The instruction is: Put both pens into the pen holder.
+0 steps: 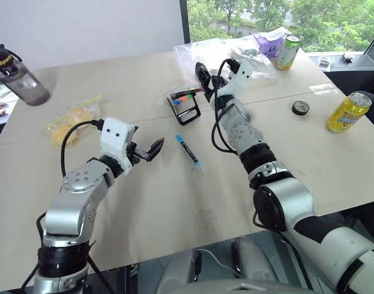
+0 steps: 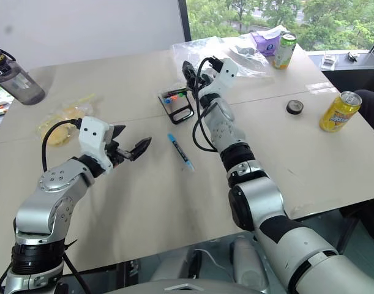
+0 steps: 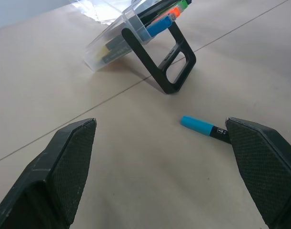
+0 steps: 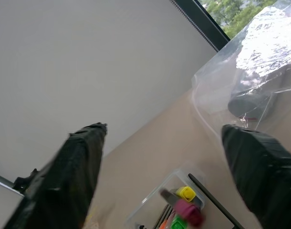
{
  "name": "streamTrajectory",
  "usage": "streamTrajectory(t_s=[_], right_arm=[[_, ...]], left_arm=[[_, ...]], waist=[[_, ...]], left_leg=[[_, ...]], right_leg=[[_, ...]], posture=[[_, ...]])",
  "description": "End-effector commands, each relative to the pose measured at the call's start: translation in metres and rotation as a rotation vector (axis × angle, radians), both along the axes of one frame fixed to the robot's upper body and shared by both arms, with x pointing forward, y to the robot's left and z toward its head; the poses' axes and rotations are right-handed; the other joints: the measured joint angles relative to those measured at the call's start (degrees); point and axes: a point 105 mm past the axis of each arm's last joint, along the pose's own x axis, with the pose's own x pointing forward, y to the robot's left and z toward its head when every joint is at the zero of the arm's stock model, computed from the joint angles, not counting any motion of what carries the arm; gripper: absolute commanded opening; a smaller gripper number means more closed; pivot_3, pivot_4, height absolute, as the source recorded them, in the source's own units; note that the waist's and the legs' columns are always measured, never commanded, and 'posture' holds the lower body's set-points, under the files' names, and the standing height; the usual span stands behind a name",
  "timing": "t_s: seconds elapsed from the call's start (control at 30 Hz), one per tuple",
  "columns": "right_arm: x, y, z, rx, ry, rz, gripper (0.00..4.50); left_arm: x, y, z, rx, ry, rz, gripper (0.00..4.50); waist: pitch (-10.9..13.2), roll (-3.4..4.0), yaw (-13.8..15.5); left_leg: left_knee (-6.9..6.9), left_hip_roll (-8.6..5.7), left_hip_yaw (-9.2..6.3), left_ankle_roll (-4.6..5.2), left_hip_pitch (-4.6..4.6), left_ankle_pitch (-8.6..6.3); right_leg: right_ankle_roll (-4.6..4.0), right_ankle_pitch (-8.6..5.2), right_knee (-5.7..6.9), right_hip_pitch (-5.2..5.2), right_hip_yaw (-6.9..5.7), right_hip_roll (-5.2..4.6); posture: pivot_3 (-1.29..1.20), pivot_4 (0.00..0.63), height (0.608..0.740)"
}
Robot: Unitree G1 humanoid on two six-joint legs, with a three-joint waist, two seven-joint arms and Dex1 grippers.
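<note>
Pale wood-grain table (image 1: pixel 144 202) by a window with trees outside.

Pen holder (image 1: pixel 185 103) near table centre, tilted on black frame; coloured tips at its mouth, a magenta end (image 4: pixel 189 212) among them. Likely first pen already in.

Blue pen (image 1: pixel 189 151) flat on table at 6 o'clock from holder, light-blue tip toward robot. Untouched.

Right gripper (image 1: pixel 203 78) raised at 1 o'clock of holder mouth, jaws wide, empty.

Left gripper (image 1: pixel 145 150) at 9 o'clock of pen, well apart, jaws wide, empty.

Handling estimate: light, stiff, smooth, round; prone to rolling. Pinch mid-barrel, across its length.

Writing: small white print on pen barrel, unreadable. "Sport" partly legible on dark bottle (image 1: pixel 18 76) at far left. Yellow can (image 1: pixel 347 113) lettering not legible.
</note>
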Motion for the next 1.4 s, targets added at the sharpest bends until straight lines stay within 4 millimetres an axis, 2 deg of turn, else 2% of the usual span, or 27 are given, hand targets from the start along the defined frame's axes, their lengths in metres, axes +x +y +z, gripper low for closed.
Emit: streamTrajectory(t_s=[0.03,0.43,0.7,0.73,0.8,0.87,0.93,1.07,1.13,1.3,1.4], right_arm=[[-0.054,0.099,0.029,0.126,-0.04,0.248,4.48],[-0.055,0.098,0.031,0.132,-0.059,0.251,4.48],[-0.071,0.087,0.04,0.066,-0.273,0.328,4.48],[-0.073,0.081,0.039,0.043,-0.308,0.351,4.48],[-0.078,0.07,0.036,-0.003,-0.359,0.4,4.48],[-0.083,0.057,0.025,-0.101,-0.409,0.453,4.48],[-0.087,0.048,0.012,-0.201,-0.427,0.479,4.48],[-0.099,0.035,-0.043,-0.583,-0.435,0.614,4.48],[-0.102,0.032,-0.059,-0.674,-0.397,0.658,4.48],[-0.102,0.035,-0.078,-0.791,-0.318,0.663,4.48],[-0.102,0.036,-0.092,-0.858,-0.247,0.66,4.48]], left_arm=[[-0.003,0.0,0.02,0.02,-0.075,-0.004,4.5],[-0.002,0.0,0.02,0.019,-0.077,-0.006,4.5],[-0.002,-0.001,0.023,0.01,-0.092,-0.005,4.5],[-0.001,-0.002,0.025,0.0,-0.099,-0.008,4.5],[-0.001,-0.004,0.027,-0.01,-0.107,-0.014,4.5],[-0.002,-0.006,0.028,-0.02,-0.117,-0.027,4.5],[-0.002,-0.007,0.03,-0.035,-0.127,-0.032,4.5],[-0.005,-0.007,0.035,-0.065,-0.154,-0.078,4.5],[-0.008,-0.007,0.035,-0.071,-0.157,-0.11,4.5],[-0.02,0.001,0.033,-0.084,-0.136,-0.175,4.5],[-0.027,0.011,0.024,-0.075,-0.091,-0.184,4.5]], waist=[[0.0,0.0,0.0],[0.0,0.0,0.0],[0.0,0.0,-0.11],[0.0,0.0,-0.11],[-2.41,-0.18,-0.46],[-4.13,-0.37,-0.85],[-4.57,-0.38,-1.4],[-4.82,-0.42,-1.27],[-5.07,-0.4,-1.01],[-5.23,-0.37,-1.48],[-5.32,-0.38,-1.34]], left_leg=[[0.0,0.0,0.0,0.0,0.0,0.0],[0.0,0.0,0.0,0.0,0.0,0.0],[0.0,0.0,-0.01,0.0,-0.02,0.0],[0.0,0.0,-0.01,0.0,-0.02,0.0],[-0.04,-0.03,-0.01,-0.01,-0.25,0.01],[-0.03,-0.02,-0.23,-0.11,-0.18,0.0],[-0.12,-0.1,-0.18,-0.1,-0.11,-0.02],[0.15,-0.13,-0.11,-0.14,0.21,0.04],[0.16,-0.13,-0.13,-0.22,0.35,0.08],[-0.02,0.03,0.02,-0.34,0.65,0.14],[-0.02,0.04,0.06,-0.34,0.67,0.14]], right_leg=[[0.0,0.0,0.0,0.0,0.0,0.0],[0.0,0.0,0.0,0.0,0.0,0.0],[0.0,0.0,0.02,-0.03,0.0,0.0],[0.0,0.0,0.02,-0.04,-0.01,-0.01],[0.0,0.0,0.06,-0.25,0.01,-0.01],[0.0,0.0,0.4,-0.42,-0.21,-0.08],[0.0,0.0,0.06,-0.21,-0.22,-0.1],[-0.03,0.02,0.1,0.18,-0.1,0.02],[-0.08,0.05,0.28,0.25,-0.11,0.03],[-0.2,0.1,0.39,0.28,0.07,0.14],[-0.2,0.1,0.38,0.29,0.12,0.15]], posture=[[0.0,0.15,0.74],[0.0,0.15,0.74],[0.0,0.15,0.74],[0.0,0.0,0.74],[0.0,0.0,0.74],[0.0,0.0,0.74],[0.0,0.0,0.74],[0.0,0.0,0.74],[0.0,0.0,0.74],[0.0,0.0,0.74],[0.0,0.0,0.74]])
